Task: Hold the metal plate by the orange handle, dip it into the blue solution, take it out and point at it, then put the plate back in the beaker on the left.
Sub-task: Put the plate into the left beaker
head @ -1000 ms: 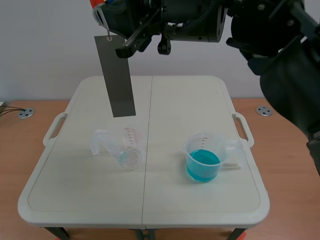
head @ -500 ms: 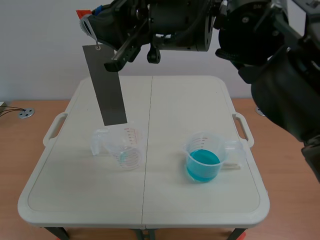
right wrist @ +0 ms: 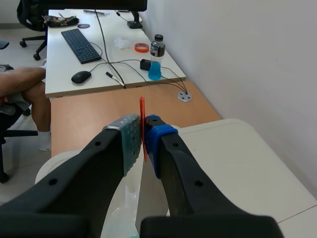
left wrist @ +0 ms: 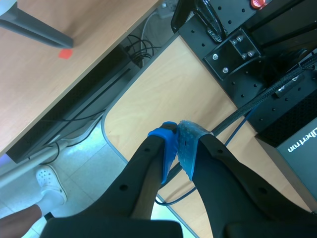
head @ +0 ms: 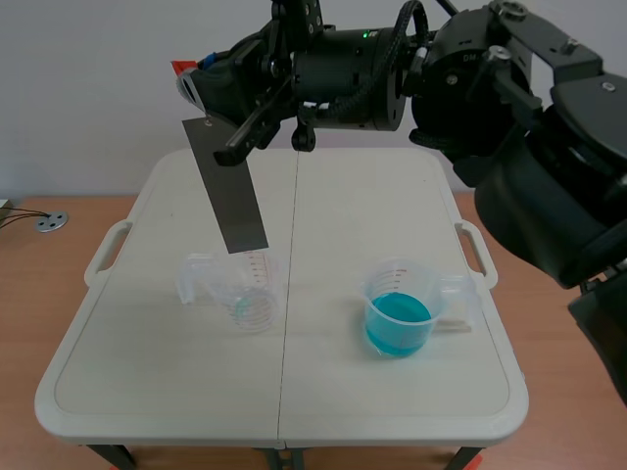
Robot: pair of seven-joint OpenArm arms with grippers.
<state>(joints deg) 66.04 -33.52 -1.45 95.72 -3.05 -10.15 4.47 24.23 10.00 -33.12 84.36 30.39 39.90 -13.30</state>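
While right gripper (right wrist: 143, 136) clamps the orange handle (right wrist: 142, 124), metal plate (head: 227, 186) hangs tilted just over left beaker (head: 245, 294), well apart from blue solution (head: 397, 313); left gripper (left wrist: 177, 144) closed, holding nothing.

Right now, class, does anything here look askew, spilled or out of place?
Only the metal plate: it hangs slanted, not plumb, from the right gripper, its lower end near the rim of the left beaker. No spill shows; the blue solution sits in the right beaker.
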